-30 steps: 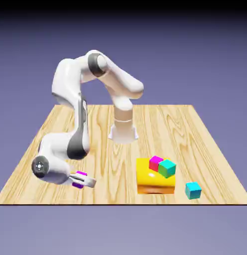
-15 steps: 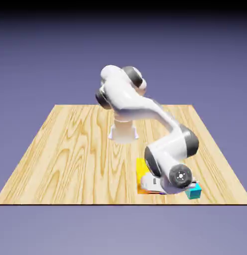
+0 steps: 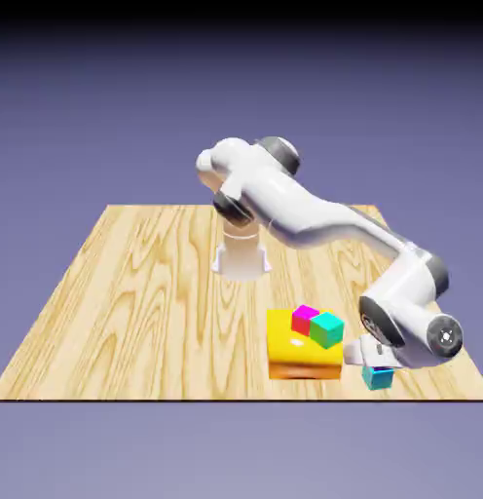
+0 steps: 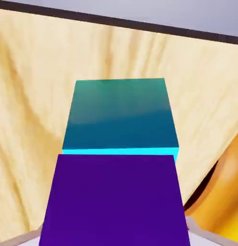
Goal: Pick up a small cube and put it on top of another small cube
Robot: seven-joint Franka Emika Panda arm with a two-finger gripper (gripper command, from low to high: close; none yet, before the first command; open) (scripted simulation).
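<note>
On the exterior view's left, the worktop [image 3: 138, 312] lies bare, a broad lane for the jaws; on the right, the yellow block [image 3: 304, 359], with the magenta cube [image 3: 304, 319] and teal cube [image 3: 326, 329] on top, blocks low passage toward the cyan-blue cube [image 3: 378, 378], while the hand view shows bare wood beyond that cube

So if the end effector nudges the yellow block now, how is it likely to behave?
The yellow block would probably slide rather than tip, since it sits low and broad. The pink cube and teal cube on top could well shift or fall.
</note>
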